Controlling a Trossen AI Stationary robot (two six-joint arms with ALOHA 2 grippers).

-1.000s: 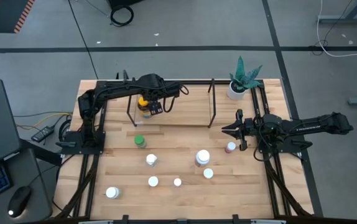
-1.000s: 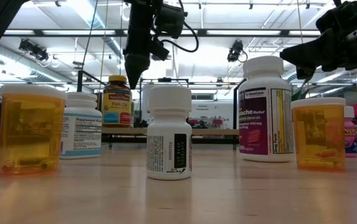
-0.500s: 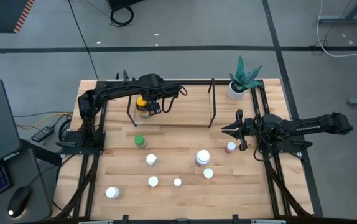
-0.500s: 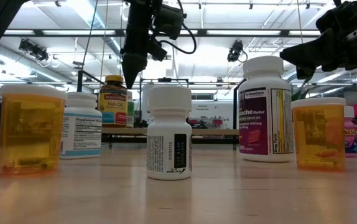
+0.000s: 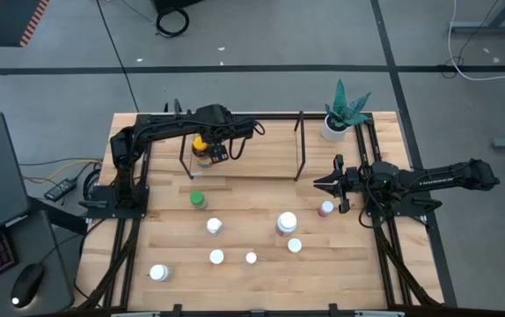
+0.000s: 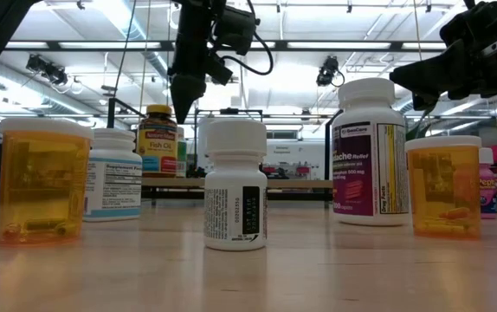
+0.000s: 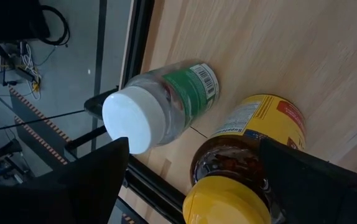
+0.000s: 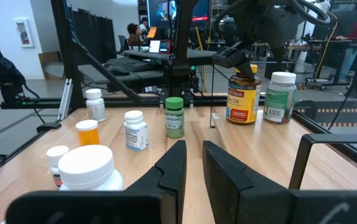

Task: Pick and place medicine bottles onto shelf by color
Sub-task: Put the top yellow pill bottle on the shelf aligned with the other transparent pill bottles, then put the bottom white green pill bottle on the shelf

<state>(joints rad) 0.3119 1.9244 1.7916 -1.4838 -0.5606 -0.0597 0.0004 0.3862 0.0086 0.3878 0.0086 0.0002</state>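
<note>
The left tool (image 5: 207, 151) hangs over the shelf (image 5: 252, 167) at the table's 11 o'clock, its two fingers spread wide on either side of the yellow-capped fish oil bottle (image 7: 247, 158) without touching it. That bottle stands upright on the shelf board. Just beside it on the board stands a second bottle, a clear white-capped one with a green label (image 7: 160, 106); so two bottles are on the shelf.

The right tool (image 5: 327, 185) waits near the table's 3 o'clock edge, pointing toward the centre, fingers slightly parted and holding nothing. Just at its 5 o'clock stands one pink-capped bottle (image 5: 325, 209).

On the open table (image 5: 261, 282) the high view shows one green-capped bottle (image 5: 198, 201) just in front of the shelf's left end, and six white-capped bottles: one (image 5: 214, 226) at centre-left, a large one (image 5: 287, 223) at centre-right, one (image 5: 295, 246) just below it, two (image 5: 216, 257) small ones (image 5: 251, 258) side by side toward 6 o'clock, and one (image 5: 157, 273) at 7 o'clock.

One potted plant (image 5: 339, 114) stands at the table's 1 o'clock corner.
</note>
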